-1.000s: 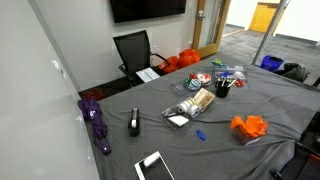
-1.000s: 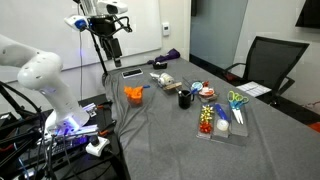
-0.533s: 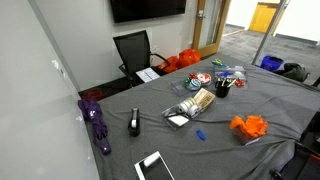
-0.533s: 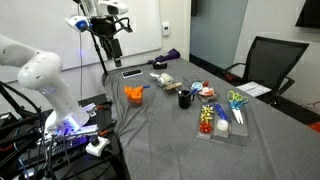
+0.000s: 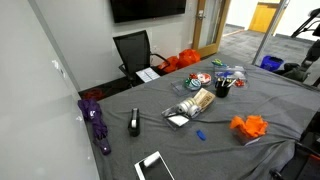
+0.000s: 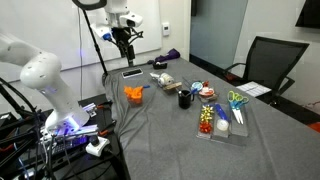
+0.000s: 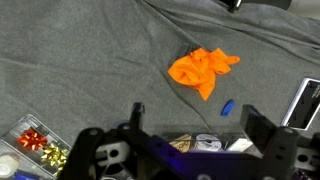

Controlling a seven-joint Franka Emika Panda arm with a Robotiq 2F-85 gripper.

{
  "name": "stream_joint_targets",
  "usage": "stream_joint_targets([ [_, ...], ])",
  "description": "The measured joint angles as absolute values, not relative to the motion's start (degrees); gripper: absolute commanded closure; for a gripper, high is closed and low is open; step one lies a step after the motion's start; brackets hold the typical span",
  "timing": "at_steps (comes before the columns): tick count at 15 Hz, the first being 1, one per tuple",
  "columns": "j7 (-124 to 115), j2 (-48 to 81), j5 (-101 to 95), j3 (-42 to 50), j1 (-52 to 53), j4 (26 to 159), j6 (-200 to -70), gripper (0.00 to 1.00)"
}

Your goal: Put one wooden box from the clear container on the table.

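1. Office rm; grey-clothed table [image 6: 160, 125].
2. Robotiq gripper [image 6: 125, 45] hangs above table, just beyond orange cloth [image 6: 134, 93]. Jaws spread wide, nothing btwn them (wrist view).
3. Wooden box sits in clear container [image 5: 192, 106] on table, near orange cloth, apart from gripper.

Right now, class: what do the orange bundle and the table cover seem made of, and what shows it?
Orange bundle: probably soft cloth, matte; it lies crumpled in loose folds, though paper is possible. Table cover: grey fabric, matte; creases and wrinkles run across it.
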State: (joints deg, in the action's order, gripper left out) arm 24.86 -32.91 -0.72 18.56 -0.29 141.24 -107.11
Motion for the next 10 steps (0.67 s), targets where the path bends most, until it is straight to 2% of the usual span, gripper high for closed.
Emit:
stream_joint_targets([
  [4, 23.5, -23.9, 5.0, 16.3, 1.2, 139.9, -112.6, 0.00],
  [10, 26.6, -12.1, 15.3, 15.8, 1.3, 133.6, -113.3, 0.00],
])
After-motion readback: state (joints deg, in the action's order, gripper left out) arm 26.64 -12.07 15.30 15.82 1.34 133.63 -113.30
